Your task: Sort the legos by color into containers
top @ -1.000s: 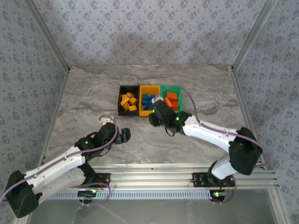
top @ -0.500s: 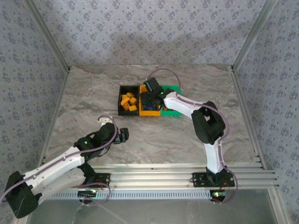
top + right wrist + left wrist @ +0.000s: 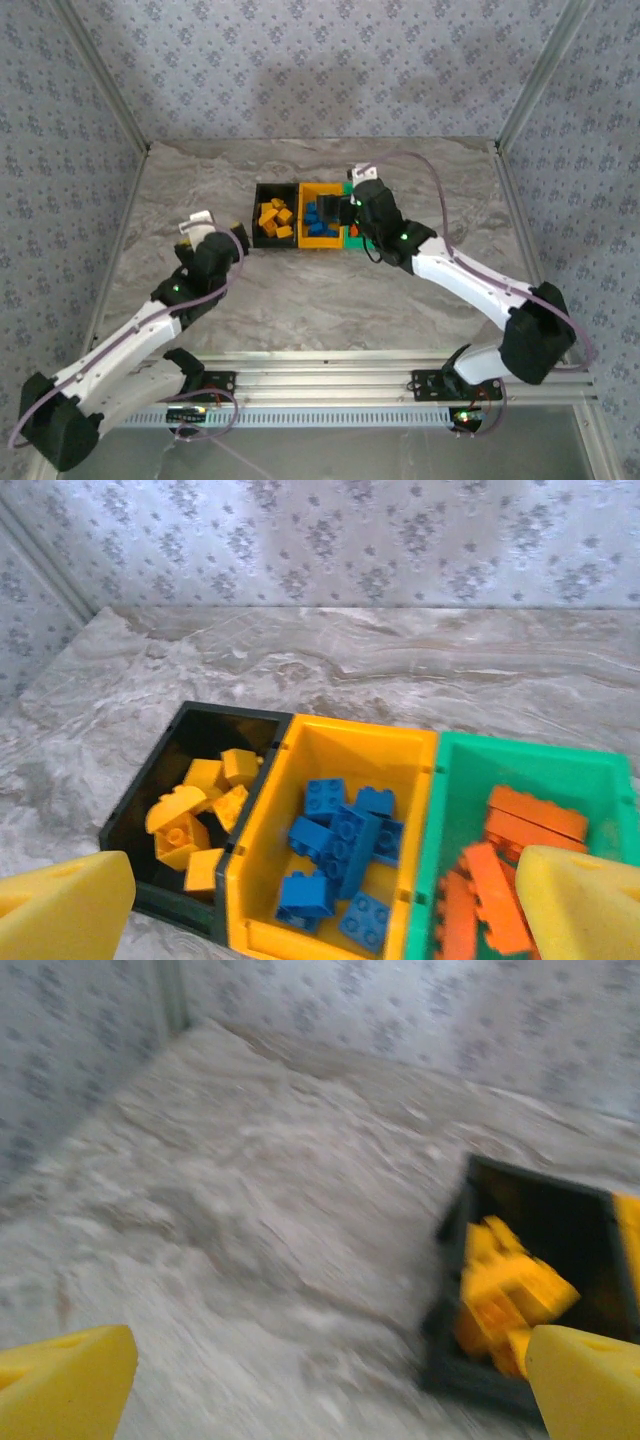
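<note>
Three joined containers stand at mid-table: a black one [image 3: 275, 190] holding yellow legos [image 3: 195, 820], a yellow one [image 3: 320, 240] holding blue legos [image 3: 345, 850], and a green one [image 3: 530, 750] holding orange legos [image 3: 510, 865]. My right gripper [image 3: 337, 210] hovers above the yellow and green containers. It is open [image 3: 325, 910], and nothing sits between its yellow fingertips [image 3: 65, 905]. My left gripper [image 3: 232, 240] is just left of the black container [image 3: 455, 1260], open [image 3: 325, 1385] and empty over bare table. The left wrist view is blurred.
The marble tabletop [image 3: 200, 180] spreads around the containers. Patterned walls with metal corner posts [image 3: 100, 80] enclose the table on three sides. An aluminium rail [image 3: 350, 365] runs along the near edge.
My right gripper went from shut to open over the containers and shifted away from the near edge. The left arm swung up and to the left, toward the black container.
</note>
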You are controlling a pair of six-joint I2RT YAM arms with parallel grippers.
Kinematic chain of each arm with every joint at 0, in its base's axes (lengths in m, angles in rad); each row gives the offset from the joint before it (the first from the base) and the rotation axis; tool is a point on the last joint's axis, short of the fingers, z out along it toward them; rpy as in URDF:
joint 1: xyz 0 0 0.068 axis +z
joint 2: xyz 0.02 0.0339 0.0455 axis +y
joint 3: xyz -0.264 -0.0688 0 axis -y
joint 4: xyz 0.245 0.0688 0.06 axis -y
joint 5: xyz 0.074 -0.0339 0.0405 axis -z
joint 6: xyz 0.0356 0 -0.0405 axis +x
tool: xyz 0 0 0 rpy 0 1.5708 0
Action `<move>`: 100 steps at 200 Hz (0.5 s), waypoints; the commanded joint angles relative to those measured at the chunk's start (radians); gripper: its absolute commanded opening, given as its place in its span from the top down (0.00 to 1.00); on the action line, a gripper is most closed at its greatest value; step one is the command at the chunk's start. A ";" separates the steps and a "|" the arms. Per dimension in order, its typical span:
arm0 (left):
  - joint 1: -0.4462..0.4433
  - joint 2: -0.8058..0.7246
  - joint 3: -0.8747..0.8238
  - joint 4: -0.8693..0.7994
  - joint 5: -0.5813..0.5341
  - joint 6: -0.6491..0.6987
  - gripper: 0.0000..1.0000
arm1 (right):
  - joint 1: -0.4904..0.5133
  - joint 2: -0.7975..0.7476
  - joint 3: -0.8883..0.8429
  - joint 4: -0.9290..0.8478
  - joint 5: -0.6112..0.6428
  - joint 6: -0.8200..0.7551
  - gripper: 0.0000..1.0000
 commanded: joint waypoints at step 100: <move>0.431 0.528 -0.158 0.807 0.358 0.513 0.00 | -0.231 -0.468 -0.470 0.019 0.280 0.114 0.00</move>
